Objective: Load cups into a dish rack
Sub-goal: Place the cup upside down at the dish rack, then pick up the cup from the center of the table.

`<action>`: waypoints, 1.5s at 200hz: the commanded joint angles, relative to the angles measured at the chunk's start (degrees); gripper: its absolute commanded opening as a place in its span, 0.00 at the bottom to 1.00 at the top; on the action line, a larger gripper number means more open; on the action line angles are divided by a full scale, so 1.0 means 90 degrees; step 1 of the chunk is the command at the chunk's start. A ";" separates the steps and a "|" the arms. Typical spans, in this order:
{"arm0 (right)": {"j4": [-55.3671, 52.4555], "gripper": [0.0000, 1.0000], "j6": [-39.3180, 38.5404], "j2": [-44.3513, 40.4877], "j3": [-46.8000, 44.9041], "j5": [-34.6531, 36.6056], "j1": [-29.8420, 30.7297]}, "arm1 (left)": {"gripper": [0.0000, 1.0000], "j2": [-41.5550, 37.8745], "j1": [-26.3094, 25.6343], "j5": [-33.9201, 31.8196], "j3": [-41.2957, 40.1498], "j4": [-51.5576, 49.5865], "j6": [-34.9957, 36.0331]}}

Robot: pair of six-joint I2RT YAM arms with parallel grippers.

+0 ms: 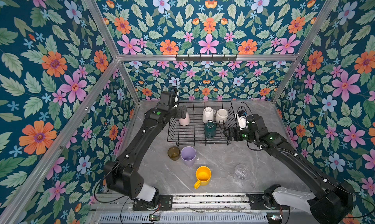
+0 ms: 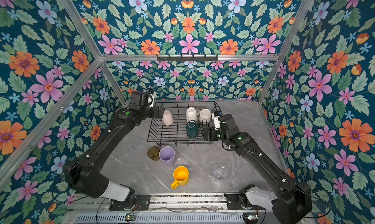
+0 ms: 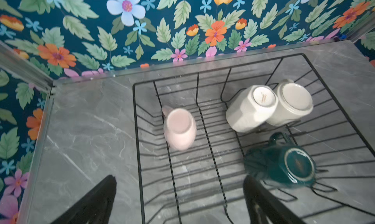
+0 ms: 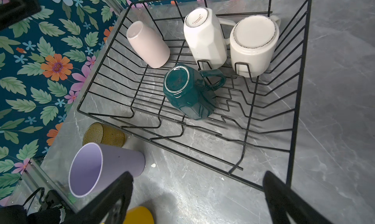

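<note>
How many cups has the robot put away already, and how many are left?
Half done. Four sit upside down in the black wire dish rack: the pale pink mug, white faceted mug, cream round mug and dark green mug. Nothing is in hand: the left hand and right hand are both open and empty. Four wait on the grey marble table: the olive-brown tumbler, lilac tumbler, yellow mug and clear glass.
</note>
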 commanded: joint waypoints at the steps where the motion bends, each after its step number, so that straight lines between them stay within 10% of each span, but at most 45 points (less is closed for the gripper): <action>1: -0.0069 0.99 -0.0101 0.0117 0.0118 0.0119 0.0003 | 0.96 -0.0616 0.0011 0.0283 -0.0512 -0.0224 -0.0340; 107: 0.0076 0.99 -0.0092 0.0456 0.0214 -0.0008 0.0005 | 0.65 -0.2279 -0.0125 0.1362 -0.2404 -0.1395 -0.1303; 300: -0.0037 0.98 -0.0052 0.0271 -0.0018 0.0052 0.0005 | 0.57 -0.1472 -0.1422 0.0657 -0.3348 -0.0772 -0.1992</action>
